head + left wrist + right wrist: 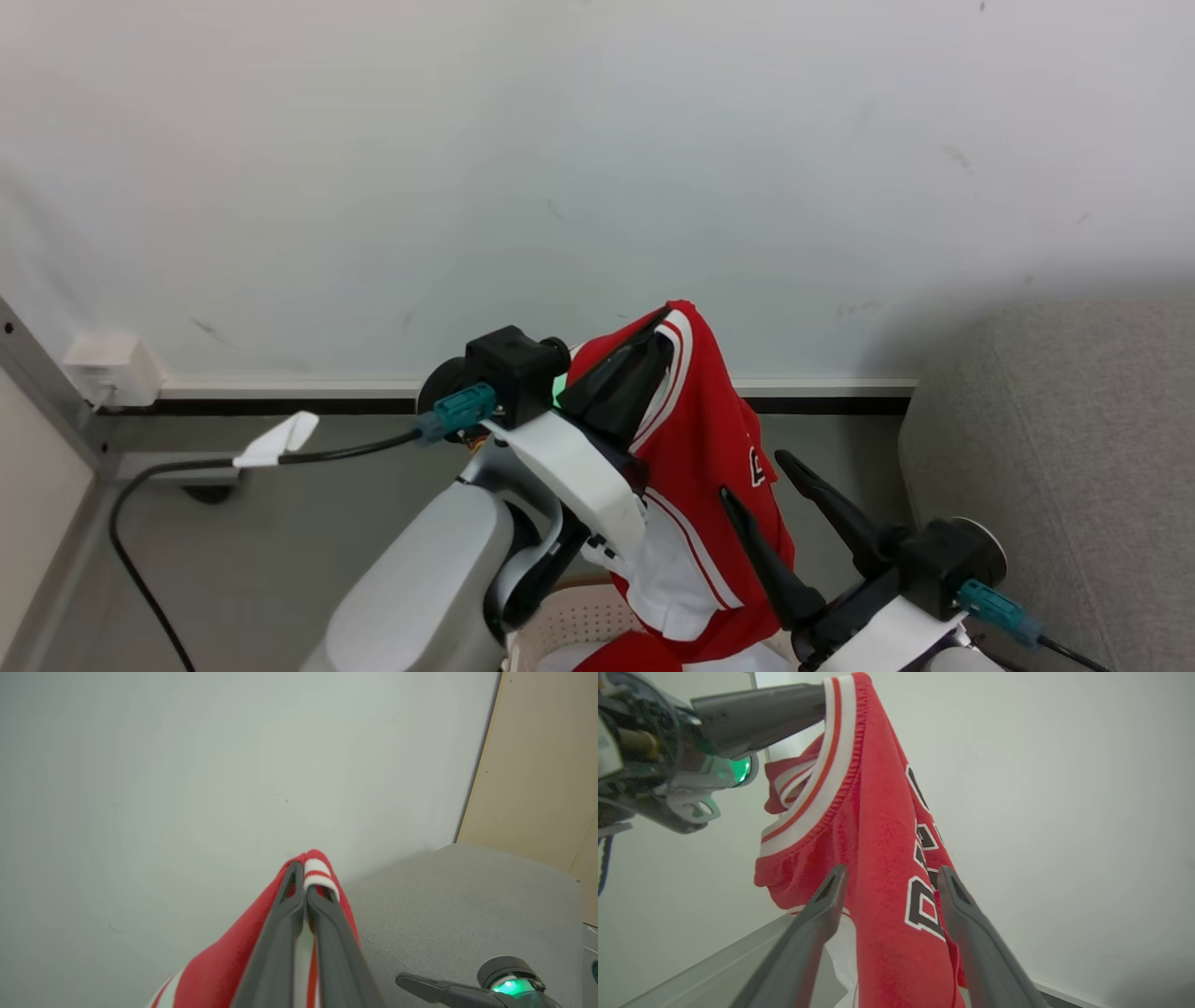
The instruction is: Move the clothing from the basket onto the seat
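A red jersey (714,439) with white panels and striped trim hangs in the air from my left gripper (665,329), which is shut on its collar trim (317,875). Its lower end drops into the cream perforated basket (574,621) at the bottom edge. Dark white-outlined lettering (922,903) shows on the cloth. My right gripper (752,473) stands open beside the hanging jersey, its two fingers (831,891) spread on either side of the cloth, and I cannot tell whether they touch it. The grey seat (1055,448) lies to the right.
A white wall (597,168) with a dark baseboard stands close behind. A wall socket (107,369) and a black cable with a white tag (275,439) are at the left over grey floor. A beige panel (537,765) rises beyond the seat.
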Tool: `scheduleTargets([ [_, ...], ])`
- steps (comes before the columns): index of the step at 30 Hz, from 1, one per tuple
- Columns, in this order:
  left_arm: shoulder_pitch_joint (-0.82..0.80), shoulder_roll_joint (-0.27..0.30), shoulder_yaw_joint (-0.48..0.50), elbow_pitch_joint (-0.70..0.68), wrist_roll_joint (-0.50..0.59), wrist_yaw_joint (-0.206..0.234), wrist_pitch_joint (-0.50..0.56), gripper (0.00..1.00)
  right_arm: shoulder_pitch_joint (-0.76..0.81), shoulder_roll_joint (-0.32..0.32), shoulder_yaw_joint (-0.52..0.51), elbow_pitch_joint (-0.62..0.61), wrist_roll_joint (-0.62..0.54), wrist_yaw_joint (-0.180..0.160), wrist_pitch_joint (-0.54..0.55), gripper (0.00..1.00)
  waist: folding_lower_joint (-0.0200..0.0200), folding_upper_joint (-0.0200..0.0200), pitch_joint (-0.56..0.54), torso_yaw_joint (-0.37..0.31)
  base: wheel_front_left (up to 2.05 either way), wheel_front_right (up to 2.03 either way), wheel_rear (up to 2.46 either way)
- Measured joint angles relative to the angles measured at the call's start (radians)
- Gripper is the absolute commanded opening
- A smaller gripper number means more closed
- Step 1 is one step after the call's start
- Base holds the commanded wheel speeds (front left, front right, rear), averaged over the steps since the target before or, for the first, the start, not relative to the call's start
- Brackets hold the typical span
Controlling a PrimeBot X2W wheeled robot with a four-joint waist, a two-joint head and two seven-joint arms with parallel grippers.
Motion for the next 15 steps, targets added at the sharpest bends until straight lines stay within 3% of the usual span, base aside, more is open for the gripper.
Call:
scheduleTargets([
  [6, 0.003, -0.017, -0.044, -0.001, -0.008, -0.005, 0.000, 0.00, -0.097, 0.016, 0.058, 0.206, 0.013, 0.000, 0.000, 1.00, 0.0000, 0.0000, -0.002, 0.051, 0.00, 0.00, 0.00],
  [15, 0.001, -0.035, -0.126, -0.019, -0.040, -0.014, 0.015, 0.00, -0.184, 0.039, 0.185, 0.450, 0.133, 0.000, 0.000, 1.00, 0.0000, 0.0000, -0.014, 0.137, 0.00, 0.00, 0.00],
])
